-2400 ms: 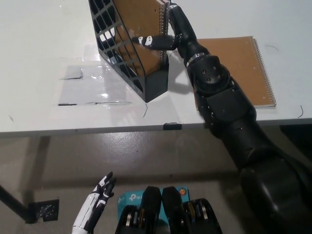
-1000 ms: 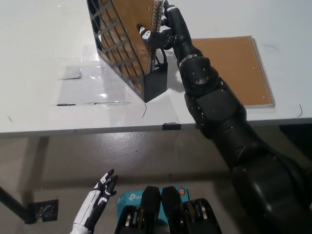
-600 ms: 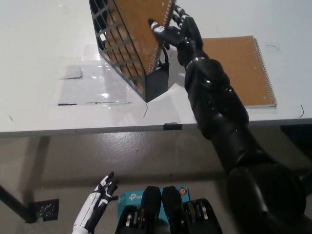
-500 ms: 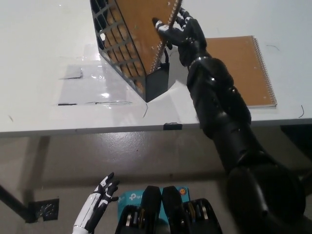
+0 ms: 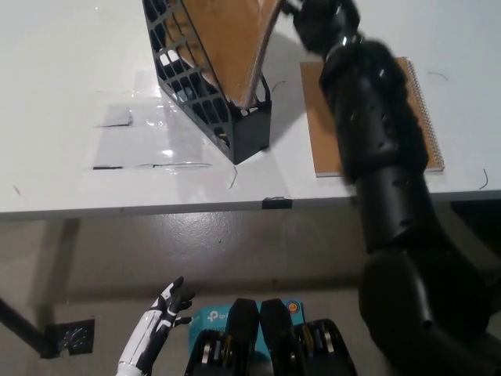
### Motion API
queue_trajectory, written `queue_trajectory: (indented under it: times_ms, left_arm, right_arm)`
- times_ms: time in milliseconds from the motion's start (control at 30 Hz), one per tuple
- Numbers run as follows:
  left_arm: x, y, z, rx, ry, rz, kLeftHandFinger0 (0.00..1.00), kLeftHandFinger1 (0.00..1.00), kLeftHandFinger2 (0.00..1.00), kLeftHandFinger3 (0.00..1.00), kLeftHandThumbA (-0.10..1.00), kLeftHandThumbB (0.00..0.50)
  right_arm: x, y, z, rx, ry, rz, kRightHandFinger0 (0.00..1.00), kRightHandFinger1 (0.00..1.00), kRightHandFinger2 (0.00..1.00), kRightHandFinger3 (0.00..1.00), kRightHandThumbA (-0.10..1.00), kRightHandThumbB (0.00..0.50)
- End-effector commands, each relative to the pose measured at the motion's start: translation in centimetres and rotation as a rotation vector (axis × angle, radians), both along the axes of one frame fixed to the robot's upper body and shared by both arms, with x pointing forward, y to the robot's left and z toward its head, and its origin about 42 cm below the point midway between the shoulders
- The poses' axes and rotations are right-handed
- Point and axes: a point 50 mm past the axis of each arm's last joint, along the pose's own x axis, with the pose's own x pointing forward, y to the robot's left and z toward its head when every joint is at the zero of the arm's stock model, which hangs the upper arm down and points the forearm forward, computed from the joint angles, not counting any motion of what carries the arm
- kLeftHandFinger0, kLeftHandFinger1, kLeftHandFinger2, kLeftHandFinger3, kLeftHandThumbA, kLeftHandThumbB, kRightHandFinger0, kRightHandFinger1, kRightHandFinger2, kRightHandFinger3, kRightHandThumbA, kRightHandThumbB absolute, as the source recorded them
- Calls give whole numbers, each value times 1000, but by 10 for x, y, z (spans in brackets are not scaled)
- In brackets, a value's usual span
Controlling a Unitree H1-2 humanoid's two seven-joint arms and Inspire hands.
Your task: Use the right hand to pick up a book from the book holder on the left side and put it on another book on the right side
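Observation:
A brown spiral-bound book (image 5: 227,39) leans up out of the black lattice book holder (image 5: 249,135) at the top middle of the white table (image 5: 70,70). Its lower corner is still inside the holder. My black right hand (image 5: 319,19) is at the top edge of the picture, shut on the book's upper right edge. A second brown spiral book (image 5: 325,141) lies flat on the table to the right, largely hidden under my right forearm. My white left hand (image 5: 159,330) rests low at the bottom left, below the table, fingers apart.
A clear taped sheet (image 5: 137,141) lies on the table left of the holder. The table's front edge (image 5: 156,208) runs across the middle, with bare floor below. A blue box (image 5: 205,319) sits on the floor near my body.
My right hand has risen towards the top of the picture, pulling the book's upper edge up and to the right, so it stands further out of the holder. The left hand has stayed put.

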Motion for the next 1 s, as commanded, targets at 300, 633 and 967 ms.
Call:
queue_trajectory:
  times_ms: [300, 633, 967]
  left_arm:
    - [5, -3, 11, 4, -54, -36, 844, 872, 836, 1000, 970, 134]
    - [3, -2, 10, 8, -52, -40, 817, 841, 829, 1000, 983, 138]
    - [1, -2, 4, -11, -39, -31, 791, 814, 804, 1000, 952, 145]
  right_arm:
    - [-38, -13, 215, 284, -366, 192, 0, 338, 832, 1000, -100, 63]
    - [-26, -58, 217, 399, -271, 215, 0, 242, 763, 1000, -100, 47]
    - [-6, -114, 184, 443, -199, 166, 0, 215, 694, 1000, -100, 45]
